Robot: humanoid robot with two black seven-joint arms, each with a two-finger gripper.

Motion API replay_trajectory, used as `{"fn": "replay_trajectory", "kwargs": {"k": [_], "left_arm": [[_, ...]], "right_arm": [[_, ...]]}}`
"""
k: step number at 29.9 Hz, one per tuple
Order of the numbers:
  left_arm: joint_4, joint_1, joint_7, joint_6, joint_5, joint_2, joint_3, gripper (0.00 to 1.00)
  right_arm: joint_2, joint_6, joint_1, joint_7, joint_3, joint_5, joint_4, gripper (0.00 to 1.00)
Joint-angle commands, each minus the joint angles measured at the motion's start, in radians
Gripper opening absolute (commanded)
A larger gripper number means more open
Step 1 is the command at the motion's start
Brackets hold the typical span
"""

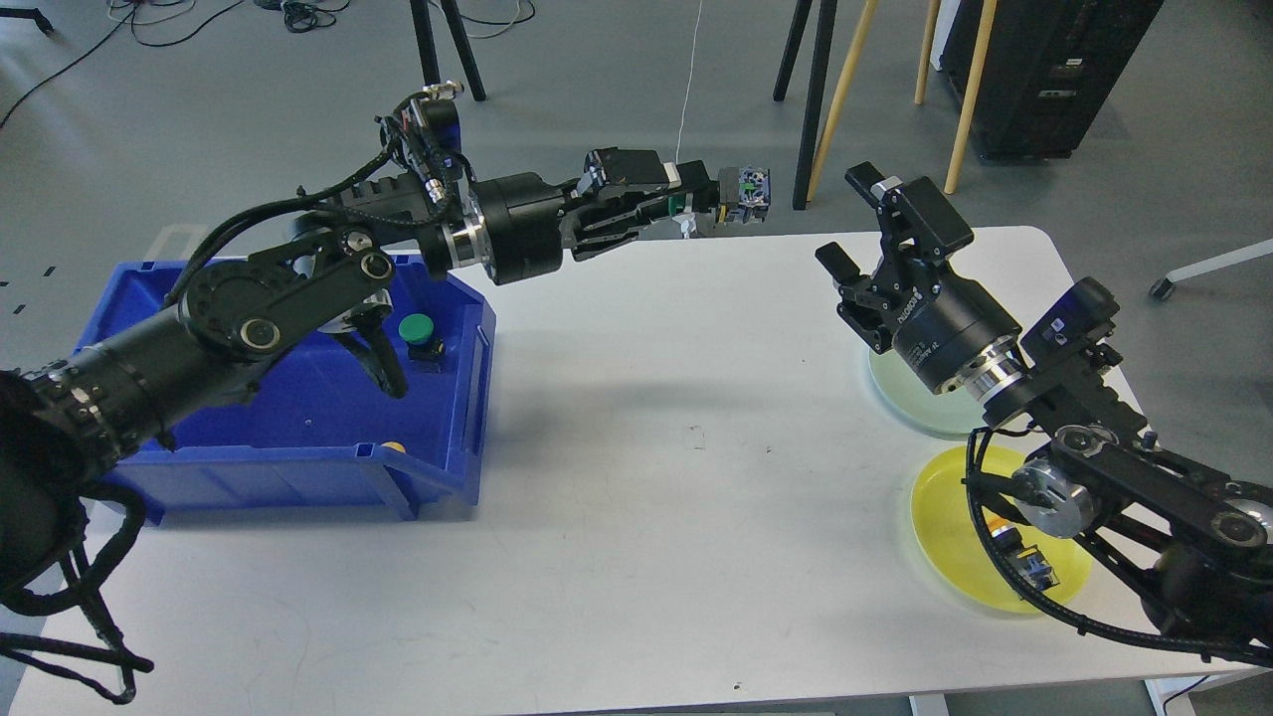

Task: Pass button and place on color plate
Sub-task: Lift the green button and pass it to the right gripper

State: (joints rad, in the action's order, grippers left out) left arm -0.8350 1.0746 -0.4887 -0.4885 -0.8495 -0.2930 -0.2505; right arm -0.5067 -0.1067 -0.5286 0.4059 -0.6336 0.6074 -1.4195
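White rectangular table (636,517), matte top, bearing all items listed. Left gripper (708,204): black two-finger unit at the far end of the left arm, extended level above the table's far edge, its jaws pinching a small push-button switch with a black and green-blue body (748,189), which juts out past the fingertips toward the right gripper. Right gripper (863,231): black two-finger unit, raised and tilted back toward the left gripper, jaws spread wide with nothing between them; the held switch sits apart from these jaws, off to their open side and a little higher. Round pale green translucent plate (910,403): flat on the table directly below and behind the right gripper's body, partly covered by it. Round yellow translucent plate (945,522): flat on the table, just beside the green plate and nearer the camera, under the right forearm; a small dark button part (1034,567) lies on it. Blue open plastic bin (298,467): to the left of the left gripper's jaws and nearer the camera, under the left forearm; contains a green-capped push-button (418,333) on a black base and a small yellow item (394,447) at the near wall.
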Motion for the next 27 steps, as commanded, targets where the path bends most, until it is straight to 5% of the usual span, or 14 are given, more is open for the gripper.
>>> {"fn": "replay_trajectory", "kwargs": {"k": [1,14,16,19,24,27], "left_arm": [[0.01,-0.005,0.0,0.0,0.006,0.015,0.0,0.0],[0.013,-0.013,0.0,0.0,0.006,0.022,0.0,0.0],[0.023,-0.013,0.0,0.0,0.006,0.022,0.0,0.0],[0.028,-0.013,0.0,0.0,0.006,0.02,0.0,0.0],[0.028,-0.013,0.0,0.0,0.004,0.02,0.002,0.0],[0.028,-0.013,0.0,0.0,0.006,0.02,0.0,0.0]], "right_arm": [[0.06,-0.004,-0.028,0.002,0.012,0.0,0.046,1.0],[0.155,-0.008,-0.097,0.005,0.086,0.002,0.083,0.96],[0.158,-0.008,-0.097,0.005,0.086,0.002,0.083,0.86],[0.158,-0.008,-0.099,0.007,0.086,0.005,0.083,0.49],[0.157,-0.011,-0.103,0.005,0.086,0.008,0.085,0.16],[0.157,-0.041,-0.103,0.005,0.086,0.012,0.085,0.08]]}}
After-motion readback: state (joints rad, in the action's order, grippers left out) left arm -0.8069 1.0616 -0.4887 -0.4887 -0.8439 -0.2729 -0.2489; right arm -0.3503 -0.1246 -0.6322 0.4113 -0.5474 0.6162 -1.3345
